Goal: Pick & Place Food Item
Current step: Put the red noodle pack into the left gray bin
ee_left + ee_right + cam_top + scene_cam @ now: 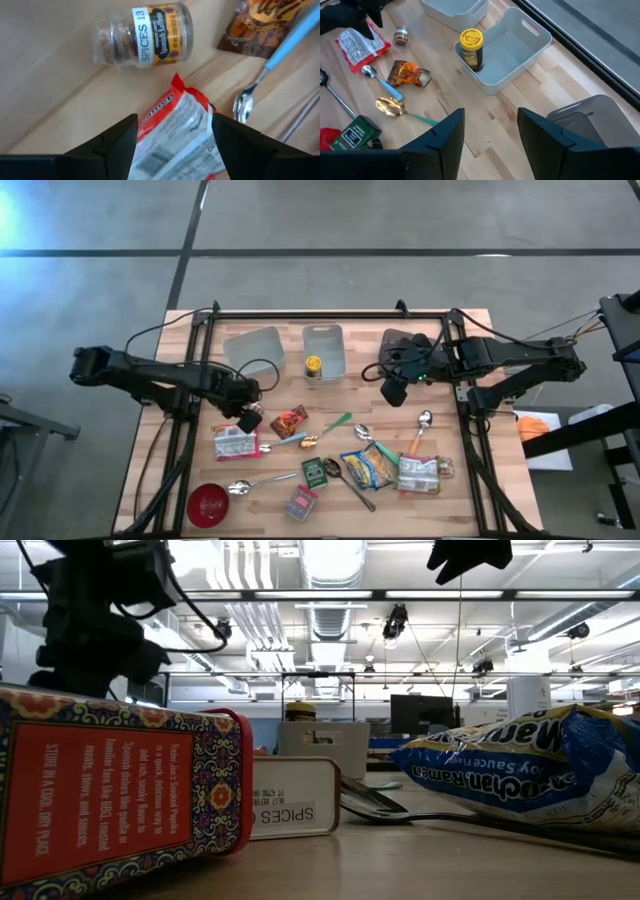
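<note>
Lying flat on the wooden table (150, 480) at its left side, the red-and-white food packet (175, 135) is the item now being addressed. Its near end lies below the two fingers of the left gripper (172, 137), which are still some way above it; the jaws are parted and no grip is yet made. A spice jar (145, 34) lies on its side just beyond the packet, and a blue-handled spoon (265, 75) lies close beside it.

Step in hand, by judgement: the grasp phase of the pick. The next move calls for lowering the fingers and closing them squarely on the packet's crinkled end without sliding it toward the jar or spoon, then lifting clear. A likely destination is the white bin (324, 350) at the table's rear, where a yellow-capped bottle (313, 366) already stands; a second, empty bin (252, 348) sits beside it.

The left arm reaches in low from the left edge, wrist pitched down over the packet. The right gripper (490, 135) waits raised near the rear right of the table, fingers apart and empty, facing the bins.
</note>
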Available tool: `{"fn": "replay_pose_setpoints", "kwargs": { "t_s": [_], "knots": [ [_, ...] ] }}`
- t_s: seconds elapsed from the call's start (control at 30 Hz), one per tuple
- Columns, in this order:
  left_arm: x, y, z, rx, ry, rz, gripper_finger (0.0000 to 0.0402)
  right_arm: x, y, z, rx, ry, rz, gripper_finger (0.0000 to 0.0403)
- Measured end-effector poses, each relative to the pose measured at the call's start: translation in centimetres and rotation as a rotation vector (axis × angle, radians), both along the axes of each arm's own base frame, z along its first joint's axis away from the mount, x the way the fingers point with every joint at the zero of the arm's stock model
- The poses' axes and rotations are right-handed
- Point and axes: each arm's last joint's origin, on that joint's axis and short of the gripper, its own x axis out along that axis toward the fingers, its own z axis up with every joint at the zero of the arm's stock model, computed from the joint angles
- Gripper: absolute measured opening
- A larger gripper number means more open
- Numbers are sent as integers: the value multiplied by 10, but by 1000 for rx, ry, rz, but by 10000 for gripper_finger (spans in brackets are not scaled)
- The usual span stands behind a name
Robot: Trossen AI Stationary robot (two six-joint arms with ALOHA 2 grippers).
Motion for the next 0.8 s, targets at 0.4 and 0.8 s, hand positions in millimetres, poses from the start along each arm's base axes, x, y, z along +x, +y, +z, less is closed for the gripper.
{"fn": "replay_pose_setpoints", "kwargs": {
  "t_s": [0.4,0.8],
  "knots": [
    [20,-1,-26,19,2,-123,257,0,0,0,8,0,2,178],
    [25,-1,-42,5,56,-252,254,0,0,0,9,4,4,178]
  ]
}}
